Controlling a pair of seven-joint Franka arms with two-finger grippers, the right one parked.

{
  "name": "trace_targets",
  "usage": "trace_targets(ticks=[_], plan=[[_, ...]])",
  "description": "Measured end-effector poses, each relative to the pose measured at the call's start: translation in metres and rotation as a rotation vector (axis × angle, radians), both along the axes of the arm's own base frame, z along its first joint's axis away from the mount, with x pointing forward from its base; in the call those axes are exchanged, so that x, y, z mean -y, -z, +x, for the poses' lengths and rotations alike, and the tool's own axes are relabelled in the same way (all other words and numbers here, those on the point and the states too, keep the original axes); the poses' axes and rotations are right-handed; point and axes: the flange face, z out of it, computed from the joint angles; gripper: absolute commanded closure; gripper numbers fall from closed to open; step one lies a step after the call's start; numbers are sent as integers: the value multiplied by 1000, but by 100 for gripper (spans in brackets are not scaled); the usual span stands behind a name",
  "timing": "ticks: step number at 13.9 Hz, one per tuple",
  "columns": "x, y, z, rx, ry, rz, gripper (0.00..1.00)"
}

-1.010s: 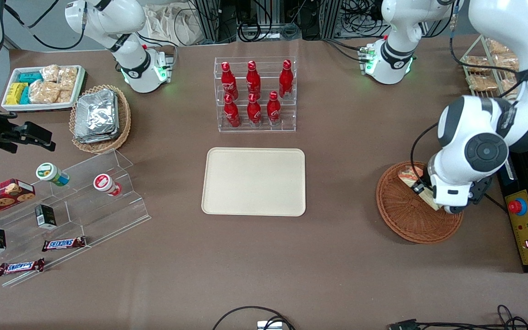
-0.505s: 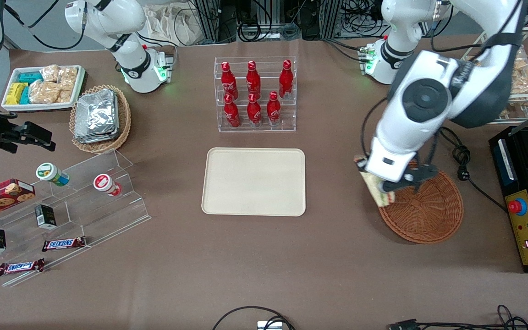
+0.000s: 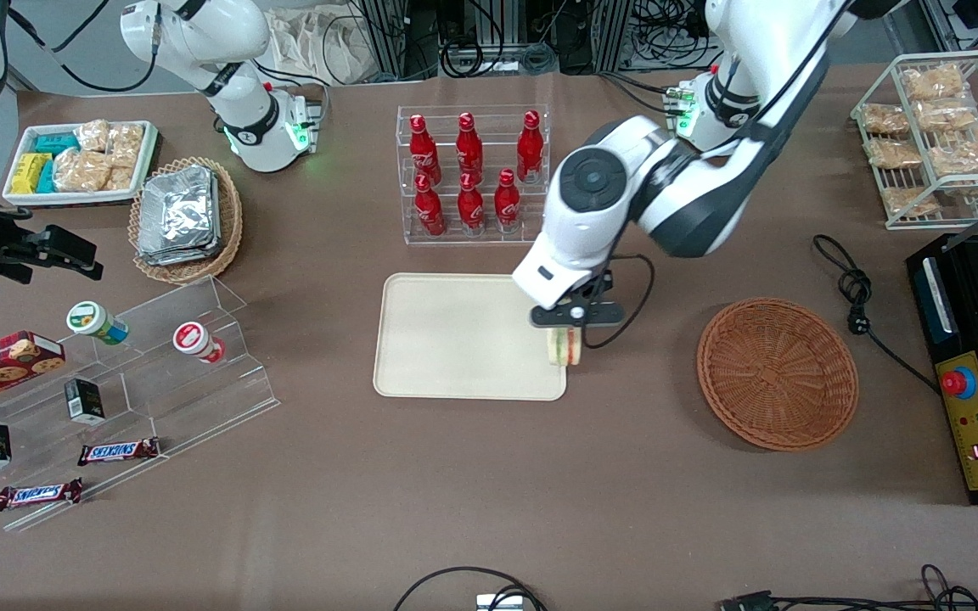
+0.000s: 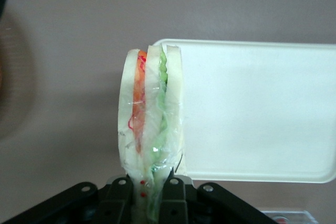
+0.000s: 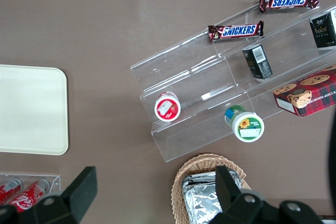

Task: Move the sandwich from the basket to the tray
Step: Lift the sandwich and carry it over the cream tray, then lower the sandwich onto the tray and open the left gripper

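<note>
Two fingers (image 4: pixel 167 195) of the left arm's gripper (image 4: pixel 146 192) are shut tight on the sandwich (image 4: pixel 151 114), one on each bread side. The sandwich sticks straight out from the fingers, with its long way in line with them. Its orange, white and green layers show between the slices.

In the front view, the gripper (image 3: pixel 572 322) hangs in the air with the sandwich (image 3: pixel 564 346) under it. The sandwich is right over the edge of the tray (image 3: pixel 455 339), the edge that faces the basket (image 3: pixel 776 372). Part of it seems to hang over the bare bench (image 3: pixel 642 441) just beside the rim.

The tray's flat middle lies toward the parked arm's end from the sandwich. It looks like the arm should carry it a little more that way before it lets go. The basket is well apart from the gripper, with nothing in it.
</note>
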Motion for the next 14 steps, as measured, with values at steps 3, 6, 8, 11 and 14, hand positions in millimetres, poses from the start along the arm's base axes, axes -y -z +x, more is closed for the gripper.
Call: trace_targets(ticks=[3,6,8,11,14], plan=[[24,66,-16,-27,82,28,100],[31,107,-23,-46,105,60,100],[34,124,-26,-45,107,69,96],[35,133,-27,-48,100,67,62],[36,135,-26,-41,81,55,0]])
